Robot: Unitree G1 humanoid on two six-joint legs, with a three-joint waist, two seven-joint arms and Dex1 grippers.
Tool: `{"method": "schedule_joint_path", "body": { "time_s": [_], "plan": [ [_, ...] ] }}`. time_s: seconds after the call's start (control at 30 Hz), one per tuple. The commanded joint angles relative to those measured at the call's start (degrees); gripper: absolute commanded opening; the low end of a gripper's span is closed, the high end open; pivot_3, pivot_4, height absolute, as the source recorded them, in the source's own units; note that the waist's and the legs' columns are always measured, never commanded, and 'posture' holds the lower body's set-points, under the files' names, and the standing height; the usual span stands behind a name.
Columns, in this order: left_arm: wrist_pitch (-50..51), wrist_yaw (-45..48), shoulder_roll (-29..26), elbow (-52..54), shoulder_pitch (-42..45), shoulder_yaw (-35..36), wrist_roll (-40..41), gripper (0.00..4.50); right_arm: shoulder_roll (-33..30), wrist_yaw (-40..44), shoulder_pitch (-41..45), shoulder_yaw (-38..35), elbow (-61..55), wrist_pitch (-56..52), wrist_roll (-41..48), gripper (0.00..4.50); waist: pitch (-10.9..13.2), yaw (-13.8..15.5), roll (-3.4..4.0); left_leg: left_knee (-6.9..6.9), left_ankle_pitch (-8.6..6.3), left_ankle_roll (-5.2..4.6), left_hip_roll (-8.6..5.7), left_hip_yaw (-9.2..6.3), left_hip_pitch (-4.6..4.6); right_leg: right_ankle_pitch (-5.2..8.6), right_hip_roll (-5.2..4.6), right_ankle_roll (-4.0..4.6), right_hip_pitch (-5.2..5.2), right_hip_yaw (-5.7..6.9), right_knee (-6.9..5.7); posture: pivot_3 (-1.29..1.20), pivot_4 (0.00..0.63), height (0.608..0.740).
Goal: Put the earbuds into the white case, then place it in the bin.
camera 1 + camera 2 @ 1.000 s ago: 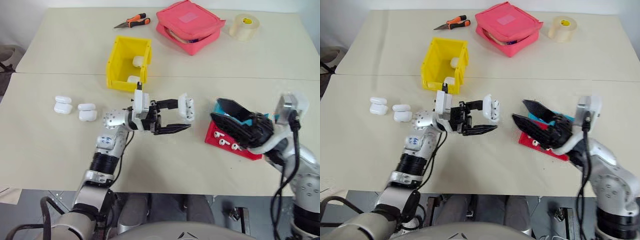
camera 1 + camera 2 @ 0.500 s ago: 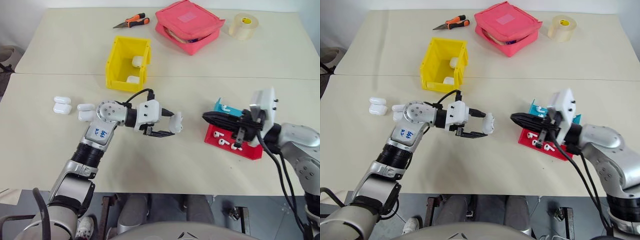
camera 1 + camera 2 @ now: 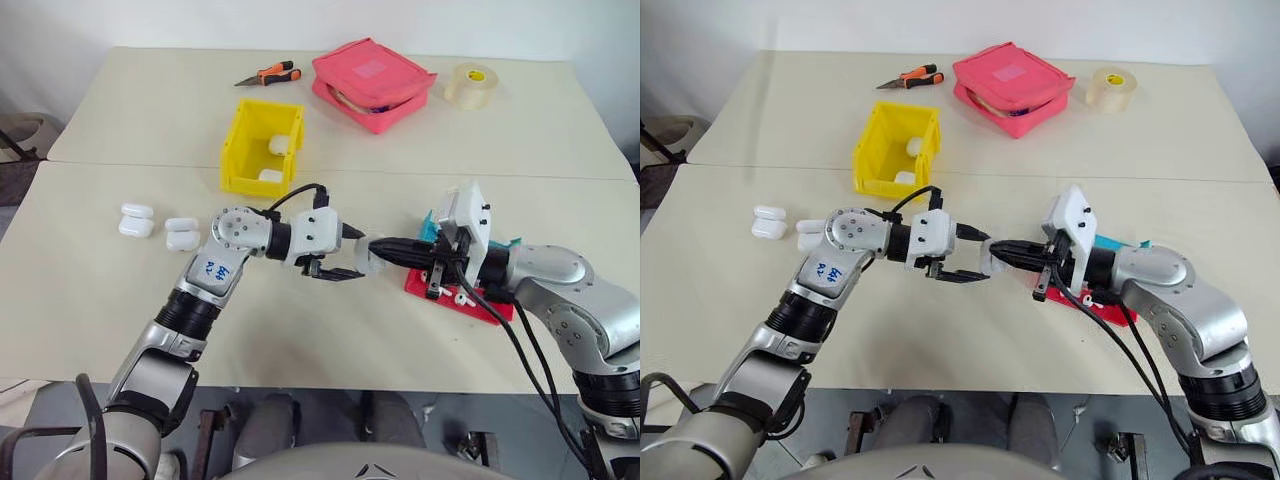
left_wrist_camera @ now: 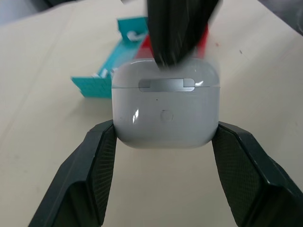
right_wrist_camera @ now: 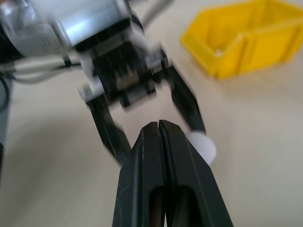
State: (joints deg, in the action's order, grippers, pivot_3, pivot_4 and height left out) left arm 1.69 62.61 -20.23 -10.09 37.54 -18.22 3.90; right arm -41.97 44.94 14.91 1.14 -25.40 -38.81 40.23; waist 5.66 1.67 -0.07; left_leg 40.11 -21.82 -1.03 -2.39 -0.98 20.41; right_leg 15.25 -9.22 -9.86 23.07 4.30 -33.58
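Note:
My left gripper [image 3: 360,257] is shut on the white case [image 4: 165,106], one black finger [image 4: 94,161] on each side, holding it above the table's middle. The case's lid is closed and its hinge side faces the wrist camera. My right gripper [image 3: 380,247] is shut, and its tips reach the case's far end [image 5: 201,144]; I see nothing between its fingers. Small white earbuds [image 3: 462,298] lie on a red tray [image 3: 495,310] under my right wrist. The yellow bin [image 3: 250,186] stands behind my left arm with two white cases inside.
Two more white cases [image 3: 137,218] [image 3: 182,232] lie to the left. A teal tray part [image 3: 430,225] sits beside the red tray. A pink pouch [image 3: 372,82], a tape roll [image 3: 467,85] and orange pliers [image 3: 268,74] are at the back.
My right gripper went from open to shut and moved left from the red tray to the case. My left gripper turned and sank a little with the case. The camera also shifted.

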Motion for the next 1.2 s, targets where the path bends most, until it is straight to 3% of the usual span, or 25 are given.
{"method": "schedule_joint_path", "body": {
  "time_s": [0.03,0.13,0.3,0.4,0.6,0.7,0.77,1.0,1.17,1.2],
  "plan": [
    [-1.8,-1.1,0.4,1.7,0.2,2.0,1.7,2.71,-1.0,1.2,-1.9,-3.1,-0.8,-0.3,0.9,0.05,-0.1,0.0,0.0,0.0,0.0,0.0,0.0,0.0,0.0,0.0,0.0,0.0,0.0,0.0,0.0,0.0,0.0,0.74],
    [0.2,-0.6,0.7,3.8,-1.8,4.5,6.1,2.71,-1.7,3.2,-8.5,-8.5,-2.0,1.5,2.2,0.05,-0.6,0.1,-0.01,-0.03,0.0,0.0,0.0,-0.02,-0.01,0.0,0.0,0.0,0.0,0.01,0.01,0.0,0.0,0.74],
    [5.5,-5.1,0.4,8.3,-6.5,12.3,12.7,2.71,3.5,1.7,-16.7,-19.2,-6.9,7.1,7.0,0.21,-0.7,-0.1,0.04,-0.01,-0.01,-0.02,0.03,-0.01,-0.12,0.0,0.0,0.0,-0.1,-0.02,-0.03,0.0,0.0,0.74],
    [7.4,-10.7,0.9,11.3,-9.0,17.7,15.5,2.71,6.2,-0.1,-21.3,-24.9,-10.3,8.6,10.2,0.92,-1.1,-0.1,0.17,-0.02,-0.02,0.0,0.07,-0.03,-0.24,0.01,0.01,0.02,-0.2,-0.02,-0.05,0.0,0.0,0.74],
    [8.1,-26.3,3.5,8.9,-5.8,25.9,14.1,2.71,7.3,-2.2,-26.8,-29.9,-12.7,10.9,10.4,3.0,-1.8,0.7,-0.02,0.01,-0.03,0.0,0.01,-0.05,-0.3,0.01,0.0,0.02,-0.31,-0.04,-0.02,0.0,0.0,0.74],
    [9.2,-35.1,2.7,-1.9,0.7,28.3,10.5,2.71,7.2,-3.1,-27.4,-30.7,-13.3,11.6,10.5,4.0,-2.1,1.3,-0.19,0.02,-0.03,0.0,0.0,-0.05,-0.37,0.01,0.01,0.02,-0.4,-0.03,-0.02,0.0,0.0,0.74],
    [7.9,-36.3,1.9,-11.8,6.3,27.9,8.7,2.71,6.8,-3.5,-27.2,-31.0,-13.7,11.8,10.7,4.48,-2.3,1.4,-0.21,-0.03,-0.03,0.0,0.0,-0.03,-0.5,0.01,0.02,0.02,-0.49,-0.04,-0.01,0.0,0.0,0.74],
    [3.0,-36.2,2.4,-38.3,19.8,26.4,5.4,2.71,6.7,-6.0,-24.8,-29.2,-15.9,11.3,11.7,4.48,-2.4,1.2,-0.3,-0.11,-0.09,-0.09,-0.04,0.05,-0.69,0.01,0.02,0.02,-0.64,-0.04,0.04,0.0,0.0,0.74],
    [3.6,-33.4,2.3,-41.7,21.1,25.5,5.0,4.34,7.1,-7.3,-24.8,-28.2,-17.0,11.6,11.6,4.5,-2.4,0.9,-0.3,-0.11,-0.09,-0.09,-0.04,0.1,-0.69,0.01,0.02,0.02,-0.63,-0.04,0.03,0.0,0.0,0.74],
    [3.9,-32.8,1.9,-41.1,20.6,25.3,4.9,4.49,7.3,-7.4,-25.1,-28.1,-17.2,11.6,11.7,4.5,-2.4,0.9,-0.31,-0.11,-0.09,-0.09,-0.03,0.11,-0.71,0.01,0.02,0.02,-0.63,-0.04,0.01,0.0,0.0,0.74]
  ]
}}
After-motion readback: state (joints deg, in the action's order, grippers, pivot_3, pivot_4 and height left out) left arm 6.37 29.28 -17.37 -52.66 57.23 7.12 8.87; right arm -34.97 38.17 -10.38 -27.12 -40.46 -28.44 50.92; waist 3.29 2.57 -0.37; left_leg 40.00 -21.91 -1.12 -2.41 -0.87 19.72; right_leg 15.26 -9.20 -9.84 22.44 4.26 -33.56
